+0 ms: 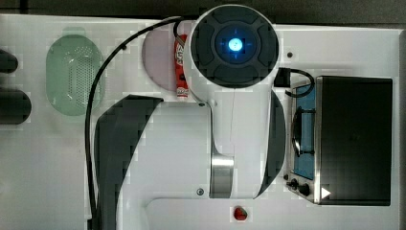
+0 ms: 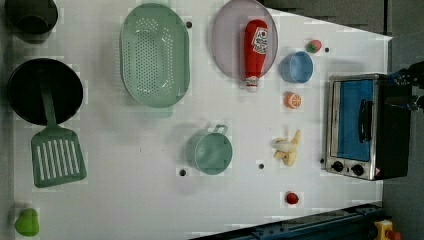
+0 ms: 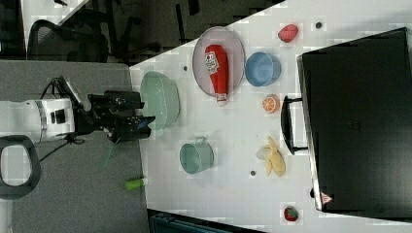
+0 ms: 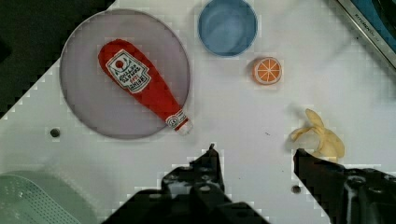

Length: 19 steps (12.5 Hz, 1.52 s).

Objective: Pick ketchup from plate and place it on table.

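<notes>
The ketchup [image 4: 144, 87] lay flat on the plate [image 4: 88, 107], its cap end poking just past the rim onto the bench [image 4: 243, 121]. In the wrist view the pincer [image 4: 257, 158] hung with its fingers apart and empty, well clear of the bottle, whose long axis ran slantwise toward the near finger [image 4: 208, 163]. Judging from this, the pincer would need to travel over the plate and turn to straddle the bottle's width. A blue bowl [image 4: 227, 25] sat just beside the plate, an orange slice [image 4: 267, 70] and banana [image 4: 322, 137] farther off; nothing blocked the approach.
</notes>
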Tool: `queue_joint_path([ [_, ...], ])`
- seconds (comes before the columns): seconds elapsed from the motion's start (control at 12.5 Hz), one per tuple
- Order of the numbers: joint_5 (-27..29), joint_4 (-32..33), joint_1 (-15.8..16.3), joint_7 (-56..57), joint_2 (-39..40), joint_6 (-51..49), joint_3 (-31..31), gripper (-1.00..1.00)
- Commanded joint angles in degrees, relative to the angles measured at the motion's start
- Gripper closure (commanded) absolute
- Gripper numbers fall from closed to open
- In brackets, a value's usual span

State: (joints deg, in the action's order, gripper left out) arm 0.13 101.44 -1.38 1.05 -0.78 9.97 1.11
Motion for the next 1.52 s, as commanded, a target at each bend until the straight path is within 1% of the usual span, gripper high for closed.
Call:
queue_joint_path([
  [0.08,1.5,-0.4,-5.0,3.7,-5.0,-8.8,2.4,-0.41],
  [0.24,1.5,-0.5,-4.8,4.2,-3.0,-7.9,3.2,-0.83],
  [0.32,1.5,-0.5,-4.8,4.3,-1.7,-7.3,3.5,-0.99],
  [0.64,1.5,-0.6,-4.3,5.2,4.8,2.0,4.9,-1.00],
  [0.8,1.5,-0.9,-4.2,9.0,8.5,6.5,5.5,-1.00],
  [0.96,1.5,-1.8,-4.0,13.5,12.7,8.9,6.2,-1.00],
  [1.28,0.6,-6.2,-3.0,22.3,21.8,10.6,6.8,-1.00],
  [1.52,-2.8,-10.8,-1.6,27.6,28.4,11.7,6.9,-1.00],
])
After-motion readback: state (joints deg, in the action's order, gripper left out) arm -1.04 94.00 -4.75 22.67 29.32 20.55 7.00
